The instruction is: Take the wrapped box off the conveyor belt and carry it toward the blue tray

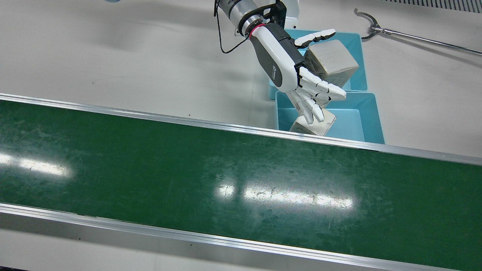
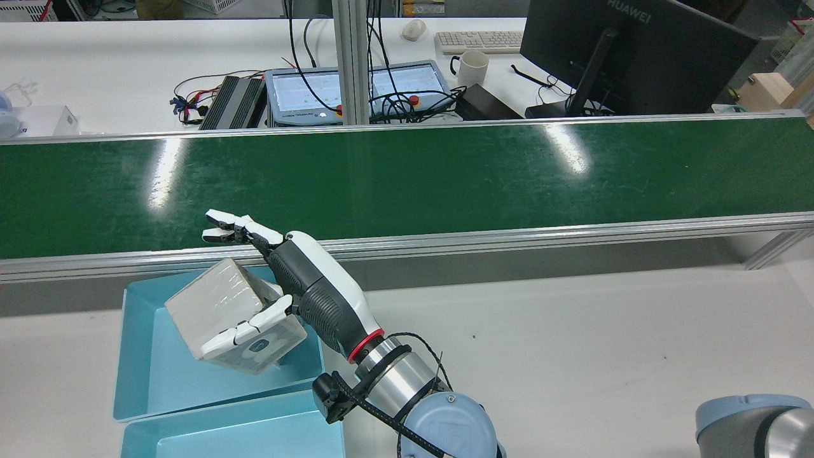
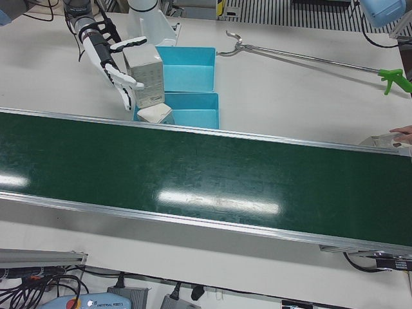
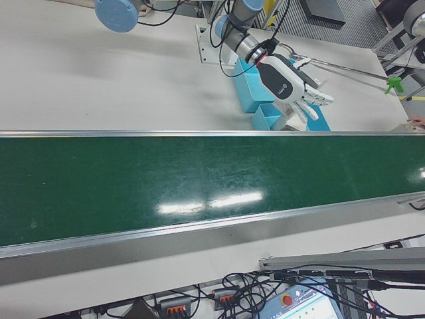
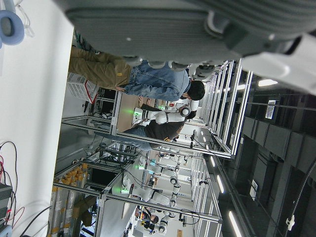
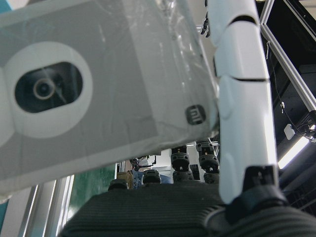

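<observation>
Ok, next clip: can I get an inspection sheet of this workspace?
Surface: green belt, scuffed, with glare; white table.
Job's things: box tilted over the blue trays; second box lies in the tray nearer the belt.
Clutter: reacher tool on the table.
Robot hands: right robot hand open by the box; left robot hand barely shows, state unclear.
Cables: black cable by the right wrist.
Surroundings: monitor, keyboard, mug; person's hand at the belt's end.

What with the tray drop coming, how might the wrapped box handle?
Probably stiff: the box shows crisp edges by the hand. Its glossy wrap may be slippery. Tilted and clear of the fingers, it could twist.
</observation>
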Motion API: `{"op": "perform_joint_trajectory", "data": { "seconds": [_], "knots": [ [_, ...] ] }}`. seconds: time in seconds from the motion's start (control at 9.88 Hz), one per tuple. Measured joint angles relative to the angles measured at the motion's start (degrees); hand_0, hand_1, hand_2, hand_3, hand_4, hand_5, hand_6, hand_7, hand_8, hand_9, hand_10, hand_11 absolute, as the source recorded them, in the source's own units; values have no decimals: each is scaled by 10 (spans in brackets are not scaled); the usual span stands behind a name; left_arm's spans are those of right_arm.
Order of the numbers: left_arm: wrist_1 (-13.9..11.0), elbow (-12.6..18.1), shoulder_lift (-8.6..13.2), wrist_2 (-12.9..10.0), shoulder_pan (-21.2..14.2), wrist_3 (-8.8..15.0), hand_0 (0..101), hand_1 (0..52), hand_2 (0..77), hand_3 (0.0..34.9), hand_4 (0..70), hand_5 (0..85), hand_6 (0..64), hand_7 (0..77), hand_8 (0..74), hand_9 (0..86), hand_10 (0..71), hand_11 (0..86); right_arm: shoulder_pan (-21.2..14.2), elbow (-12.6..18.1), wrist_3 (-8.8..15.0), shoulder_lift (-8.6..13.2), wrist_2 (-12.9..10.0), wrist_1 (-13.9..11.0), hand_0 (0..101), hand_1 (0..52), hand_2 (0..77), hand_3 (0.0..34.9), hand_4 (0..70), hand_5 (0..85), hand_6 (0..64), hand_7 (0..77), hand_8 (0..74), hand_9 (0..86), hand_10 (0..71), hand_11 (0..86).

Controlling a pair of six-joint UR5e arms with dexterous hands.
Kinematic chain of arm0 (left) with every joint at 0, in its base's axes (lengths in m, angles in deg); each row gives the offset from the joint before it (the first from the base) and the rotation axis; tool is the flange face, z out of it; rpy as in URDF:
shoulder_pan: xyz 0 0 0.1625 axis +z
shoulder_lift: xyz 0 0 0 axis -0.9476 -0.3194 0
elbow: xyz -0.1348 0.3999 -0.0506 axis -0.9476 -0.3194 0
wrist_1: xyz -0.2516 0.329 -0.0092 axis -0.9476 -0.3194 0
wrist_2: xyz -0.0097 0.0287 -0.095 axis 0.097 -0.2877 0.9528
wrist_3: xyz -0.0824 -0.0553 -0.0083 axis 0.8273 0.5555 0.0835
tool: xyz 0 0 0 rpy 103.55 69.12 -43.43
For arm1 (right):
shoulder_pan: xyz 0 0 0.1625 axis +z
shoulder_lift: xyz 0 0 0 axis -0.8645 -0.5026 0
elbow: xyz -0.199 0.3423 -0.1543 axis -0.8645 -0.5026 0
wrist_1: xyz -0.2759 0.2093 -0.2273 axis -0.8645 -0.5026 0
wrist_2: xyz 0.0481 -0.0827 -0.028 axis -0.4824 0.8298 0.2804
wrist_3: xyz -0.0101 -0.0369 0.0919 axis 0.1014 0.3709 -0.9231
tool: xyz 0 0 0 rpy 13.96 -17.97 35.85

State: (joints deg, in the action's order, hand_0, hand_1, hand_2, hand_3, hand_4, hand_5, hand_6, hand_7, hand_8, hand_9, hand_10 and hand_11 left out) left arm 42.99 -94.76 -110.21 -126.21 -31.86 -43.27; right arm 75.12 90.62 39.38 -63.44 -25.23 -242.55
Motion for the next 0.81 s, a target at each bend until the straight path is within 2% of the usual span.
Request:
{"op": "perform_joint_trajectory", "data": {
  "seconds": [0.1,0.2,0.3,0.61,0.71,0.81],
  "knots": [
    [0,0,0,0,0,0,0,0,11,0,0,11,0,5,5,5,5,5,3,-3,0,8,-1,0,500,180,87,100,147,82,71,213,5,33,0,11],
    [0,0,0,0,0,0,0,0,5,0,0,11,0,5,5,0,0,5,11,2,-1,13,-1,0,500,147,104,100,147,82,71,218,5,38,0,11],
    [0,0,0,0,0,0,0,0,5,0,5,11,5,5,5,5,0,5,25,12,-1,15,0,0,504,175,82,112,147,82,71,218,5,38,0,11],
    [0,0,0,0,0,0,0,0,5,0,5,11,0,5,5,5,0,5,61,25,-2,12,5,-1,505,175,93,117,147,87,71,218,5,38,0,11],
    [0,0,0,0,0,0,0,0,5,0,5,11,0,5,5,5,0,5,77,32,-4,3,8,-2,503,175,93,116,147,87,71,218,5,38,0,11],
    [0,0,0,0,0,0,0,0,5,0,0,11,5,5,5,5,5,0,94,46,-10,-17,9,-3,504,164,76,129,153,115,71,229,22,60,0,11]
  ]
}}
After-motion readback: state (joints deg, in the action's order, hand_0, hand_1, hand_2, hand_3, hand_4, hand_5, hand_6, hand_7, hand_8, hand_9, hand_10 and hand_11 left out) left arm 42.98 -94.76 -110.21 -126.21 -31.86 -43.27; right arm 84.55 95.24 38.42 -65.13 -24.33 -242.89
